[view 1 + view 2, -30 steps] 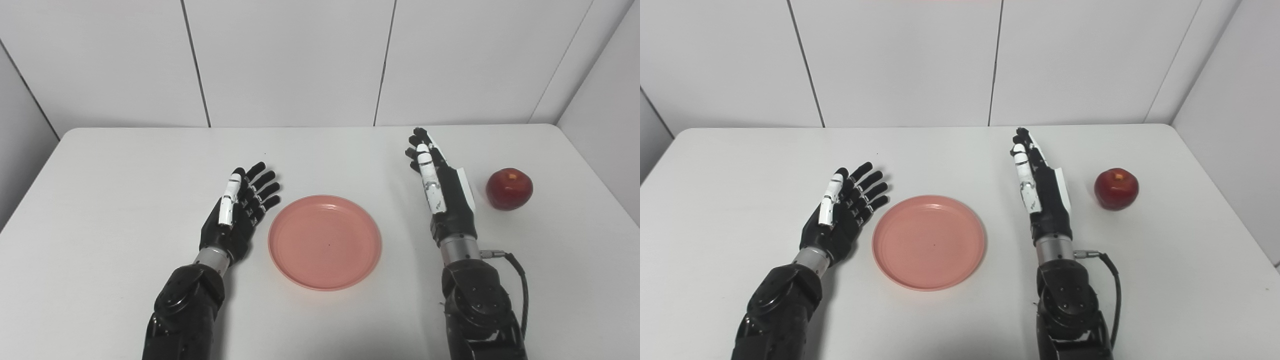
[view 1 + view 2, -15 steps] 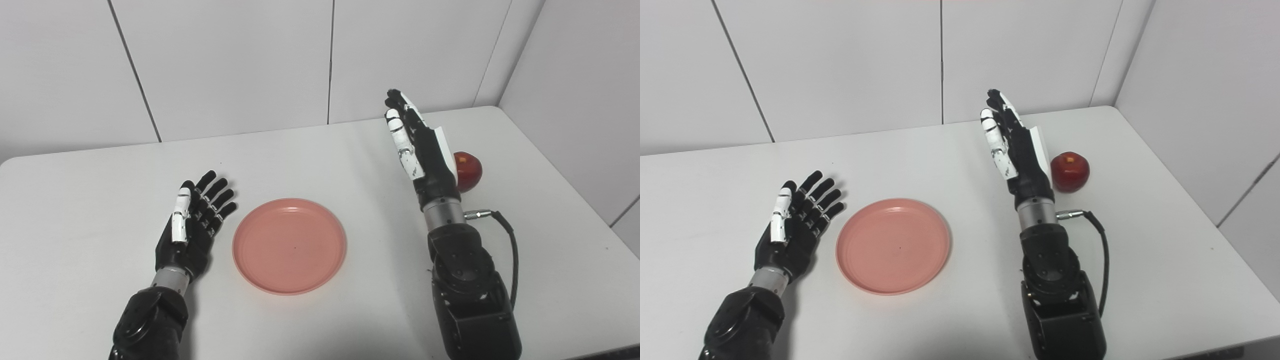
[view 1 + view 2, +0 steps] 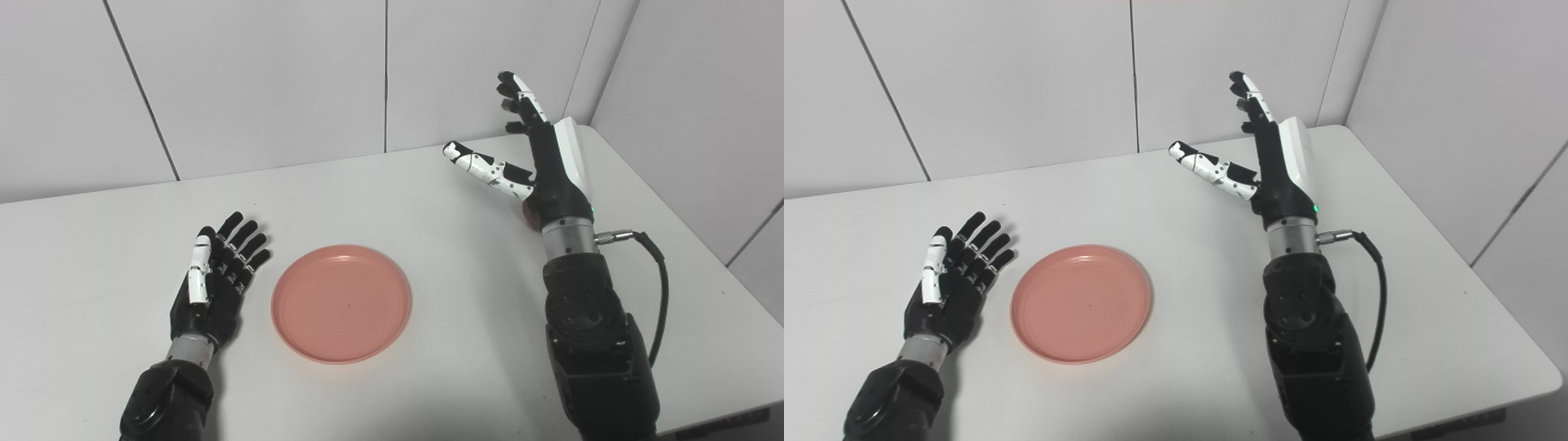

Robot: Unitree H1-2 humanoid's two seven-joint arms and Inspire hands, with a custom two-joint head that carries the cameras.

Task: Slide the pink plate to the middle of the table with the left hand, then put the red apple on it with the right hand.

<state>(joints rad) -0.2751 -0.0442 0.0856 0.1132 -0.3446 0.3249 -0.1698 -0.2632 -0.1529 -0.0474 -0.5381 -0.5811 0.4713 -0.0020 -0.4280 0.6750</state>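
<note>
Raised and spread since a second ago, the right hand (image 3: 539, 165) now hovers over the red apple (image 3: 528, 215), nearly hiding it. Left of the pink plate (image 3: 341, 303) the left hand (image 3: 211, 282) rests open, empty; right of the plate, the apple awaits grasping

Both arms are clad in glossy black shells with silver wrist collars. The left hand (image 3: 211, 288) and right hand (image 3: 542, 162) are black with white thumbs. At right, a white back plate, green light and black cable (image 3: 658, 294) are seen.
</note>
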